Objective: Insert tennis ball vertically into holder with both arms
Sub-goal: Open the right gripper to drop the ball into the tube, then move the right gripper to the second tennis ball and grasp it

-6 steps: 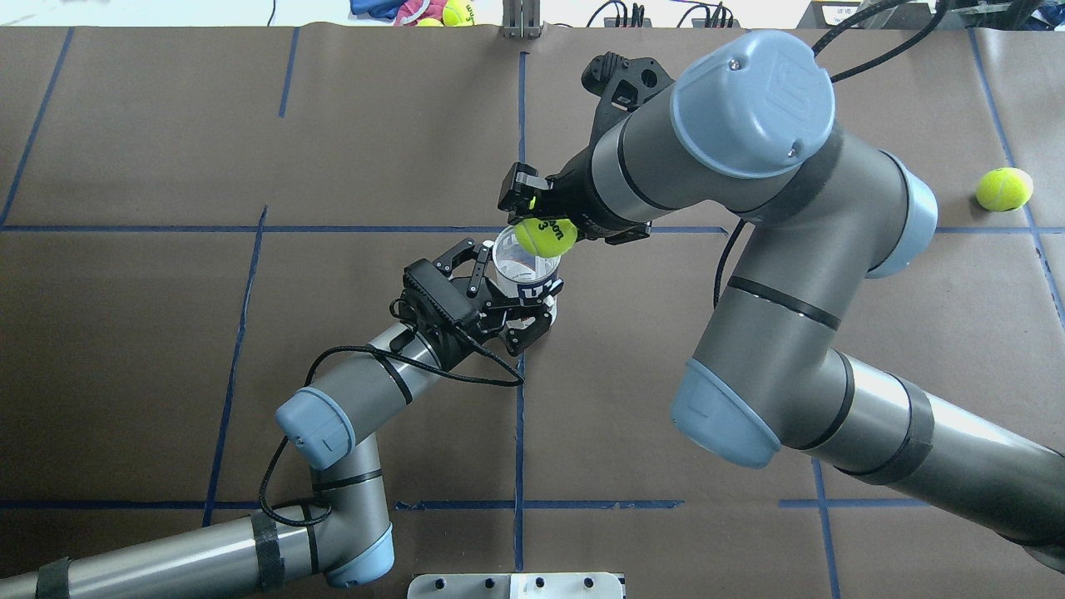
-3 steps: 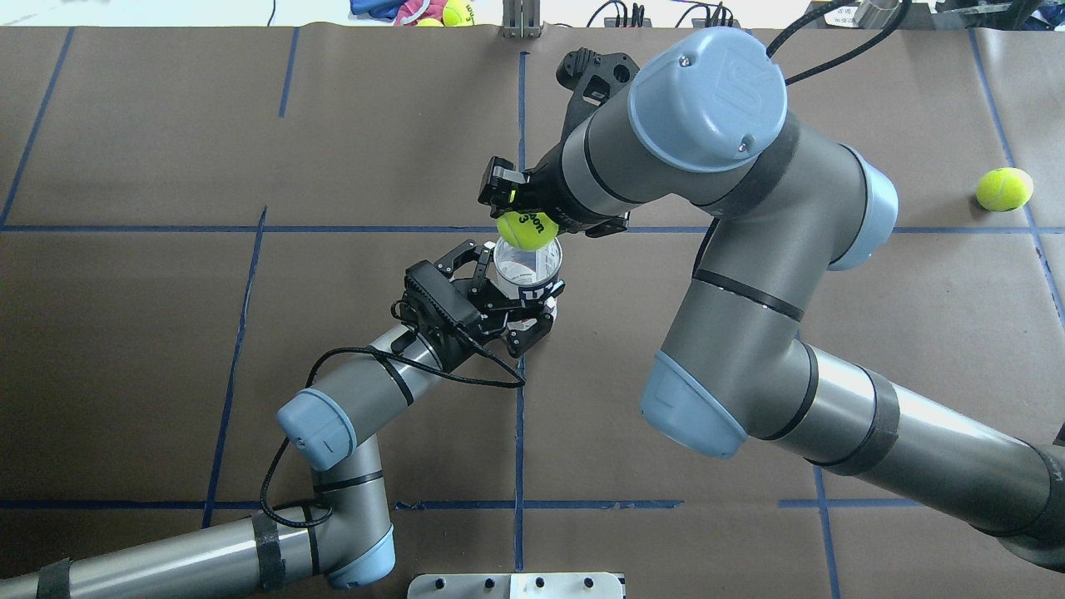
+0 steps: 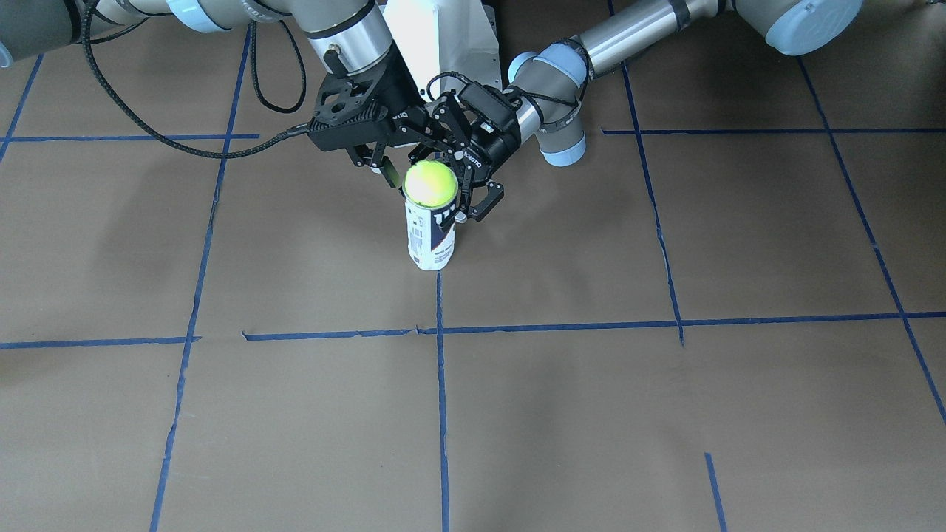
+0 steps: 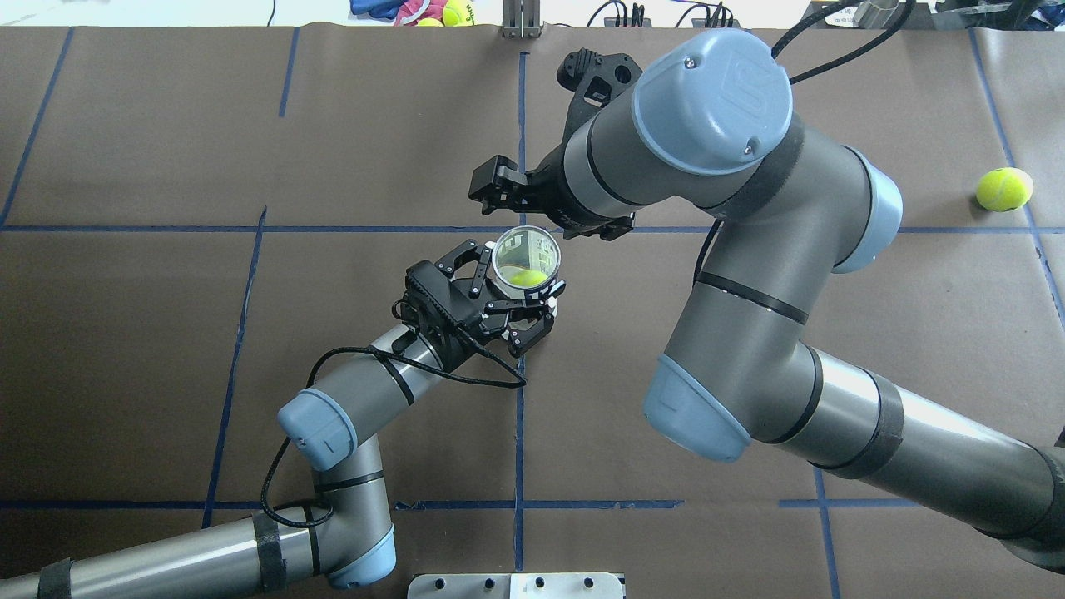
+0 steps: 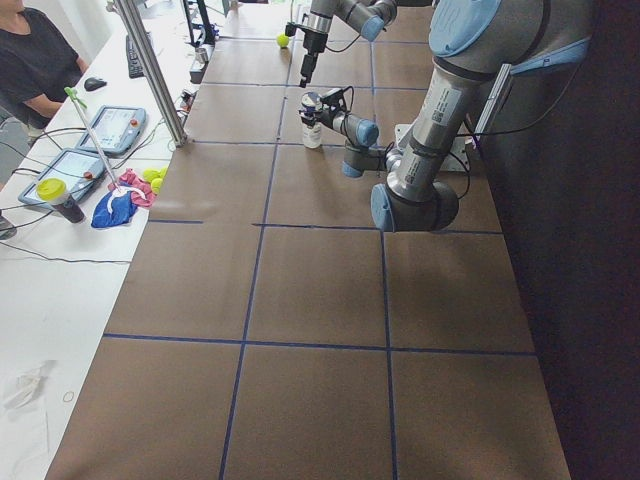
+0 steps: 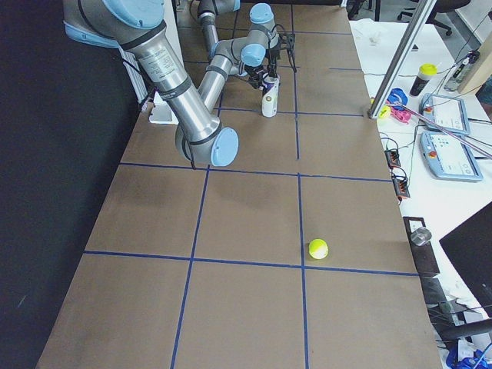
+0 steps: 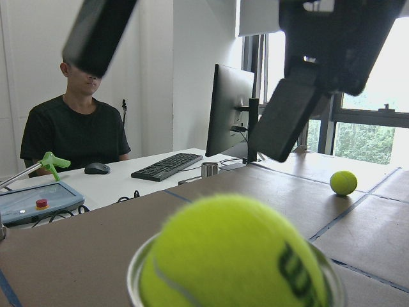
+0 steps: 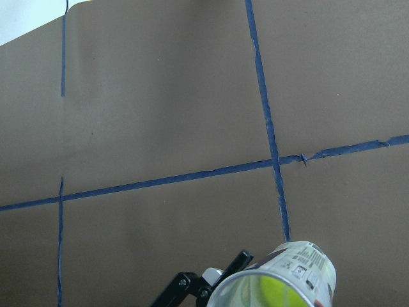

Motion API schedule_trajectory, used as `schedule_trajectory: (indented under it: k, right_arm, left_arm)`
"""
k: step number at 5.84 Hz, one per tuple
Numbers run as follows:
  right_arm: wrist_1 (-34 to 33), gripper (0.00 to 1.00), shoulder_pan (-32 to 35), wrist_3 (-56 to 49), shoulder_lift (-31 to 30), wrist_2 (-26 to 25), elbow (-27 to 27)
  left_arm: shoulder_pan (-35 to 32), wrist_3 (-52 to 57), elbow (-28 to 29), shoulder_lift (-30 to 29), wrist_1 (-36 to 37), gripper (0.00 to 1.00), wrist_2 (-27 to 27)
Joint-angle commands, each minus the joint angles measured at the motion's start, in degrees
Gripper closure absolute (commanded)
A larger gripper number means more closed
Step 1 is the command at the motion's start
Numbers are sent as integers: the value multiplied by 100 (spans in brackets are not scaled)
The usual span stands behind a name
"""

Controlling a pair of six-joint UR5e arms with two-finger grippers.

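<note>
We see the tennis ball (image 4: 524,276) inside the upright holder (image 4: 526,249) — drop looks done. Left gripper (image 4: 509,293) clamps the holder; right gripper (image 4: 497,188) hangs empty, jaws parted (only retreat left, we judge).

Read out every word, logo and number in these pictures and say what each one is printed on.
"ROBOTIQ": white, on the body of the left gripper, only just legible in the front view.
"UR": raised logo on the right arm's blue joint cap.
Can: big white label letters, partly hidden, unreadable.
Can's fine print and barcode, right wrist view: too small.
Tennis ball: black lettering, blurred and cut off.
</note>
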Motion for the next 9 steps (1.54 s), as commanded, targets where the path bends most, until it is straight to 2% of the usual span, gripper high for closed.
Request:
schedule_trajectory:
  k: [1, 2, 4, 5, 7, 9]
  right_arm:
    - [0, 1, 24, -63, -184, 78, 227]
    - [17, 1, 302, -629, -656, 218, 368]
    - [18, 1, 1144, -2209, -1377, 639, 274]
    - [26, 1, 1575, -3165, -1729, 719, -40]
    - [53, 1, 2323, -3848, -1952, 720, -988]
    - [79, 1, 3167, -5277, -2258, 720, -1832]
  left_arm:
    - [0, 0, -9, -2, 0, 13, 0]
    - [0, 0, -9, -2, 0, 13, 0]
    - [0, -9, -26, -2, 0, 13, 0]
    - [0, -9, -35, 7, -9, 13, 0]
    - [0, -9, -35, 7, -9, 13, 0]
    - [0, -18, -35, 7, -9, 13, 0]
